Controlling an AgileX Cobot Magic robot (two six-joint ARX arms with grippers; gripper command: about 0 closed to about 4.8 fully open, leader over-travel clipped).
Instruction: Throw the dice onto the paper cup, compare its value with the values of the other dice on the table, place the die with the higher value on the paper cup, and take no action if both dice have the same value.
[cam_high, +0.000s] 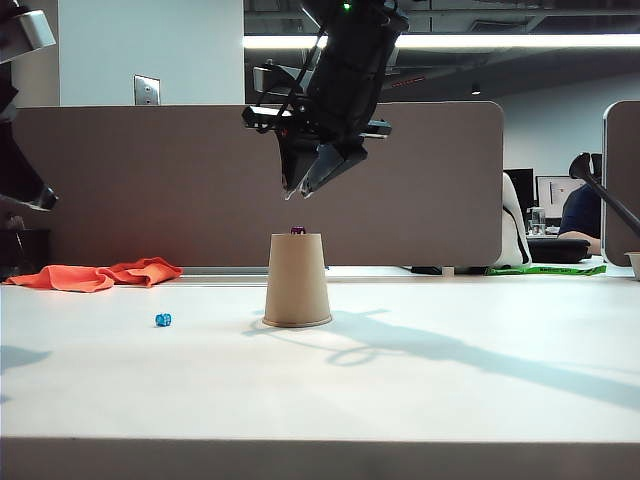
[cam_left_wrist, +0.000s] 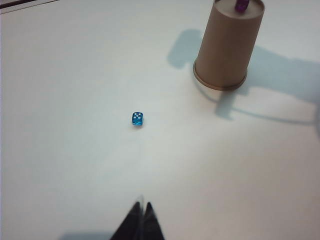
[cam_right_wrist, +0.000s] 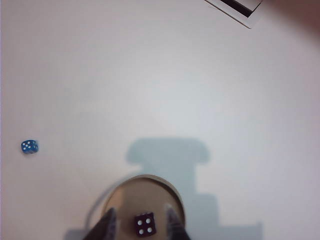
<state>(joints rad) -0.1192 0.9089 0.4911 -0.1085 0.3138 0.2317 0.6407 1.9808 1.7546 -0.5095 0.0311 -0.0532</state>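
The paper cup stands upside down at the table's middle, and the purple dice lies on its flat top. My right gripper hangs just above them, pointing down. In the right wrist view it is open, a finger on each side of the purple dice without touching it, over the cup. The blue other dice lies on the table left of the cup. My left gripper is shut and empty, held back from the blue dice and the cup.
An orange cloth lies at the back left by the brown partition. The left arm sits at the exterior view's left edge. The table's front edge runs along the bottom.
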